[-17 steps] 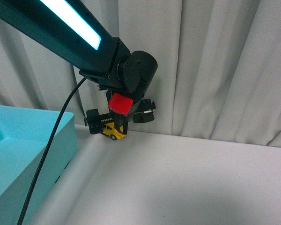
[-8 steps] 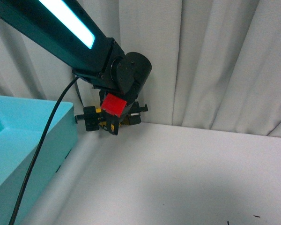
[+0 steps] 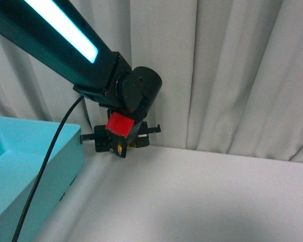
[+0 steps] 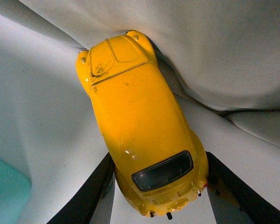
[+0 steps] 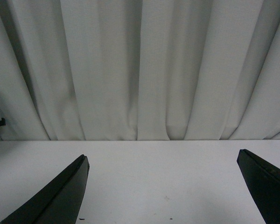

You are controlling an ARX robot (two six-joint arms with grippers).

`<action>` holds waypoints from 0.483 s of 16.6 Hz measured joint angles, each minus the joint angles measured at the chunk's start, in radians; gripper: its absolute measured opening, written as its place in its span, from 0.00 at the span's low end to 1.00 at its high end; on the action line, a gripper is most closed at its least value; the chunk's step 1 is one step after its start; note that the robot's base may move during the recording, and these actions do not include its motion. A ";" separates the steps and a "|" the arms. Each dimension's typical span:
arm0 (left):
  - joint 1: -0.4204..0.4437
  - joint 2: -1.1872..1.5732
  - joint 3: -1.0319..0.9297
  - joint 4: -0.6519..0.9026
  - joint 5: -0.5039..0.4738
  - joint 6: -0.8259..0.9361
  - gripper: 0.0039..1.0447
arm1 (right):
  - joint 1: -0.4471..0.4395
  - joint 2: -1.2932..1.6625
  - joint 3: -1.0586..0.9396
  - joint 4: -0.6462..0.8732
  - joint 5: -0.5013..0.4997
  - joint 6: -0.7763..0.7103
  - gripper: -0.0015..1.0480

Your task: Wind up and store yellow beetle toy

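Observation:
The yellow beetle toy (image 4: 140, 135) fills the left wrist view, glossy, with its dark window toward the camera and its nose pressed against the white curtain. My left gripper (image 4: 158, 186) is shut on the toy, one black finger on each flank. In the front view the left gripper (image 3: 122, 141) hangs at the table's back edge by the curtain, and only a sliver of the yellow beetle toy (image 3: 119, 149) shows under it. My right gripper (image 5: 163, 186) is open with nothing between its fingers, above bare white table.
A turquoise box (image 3: 25, 166) stands at the left of the table, close to the left arm. A black cable (image 3: 45, 176) hangs from the arm in front of it. White curtain (image 3: 232, 75) closes off the back of the white table (image 3: 192, 201).
The left gripper has stayed with the toy at the curtain, shifting only slightly leftward. The toy is now mostly hidden behind the gripper in the front view.

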 joint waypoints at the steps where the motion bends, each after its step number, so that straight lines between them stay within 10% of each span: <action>1: 0.010 -0.048 -0.036 0.013 0.027 0.019 0.47 | 0.000 0.000 0.000 0.000 0.000 0.000 0.94; 8: 0.133 -0.513 -0.310 0.149 0.211 0.176 0.41 | 0.000 0.000 0.000 0.000 0.000 0.000 0.94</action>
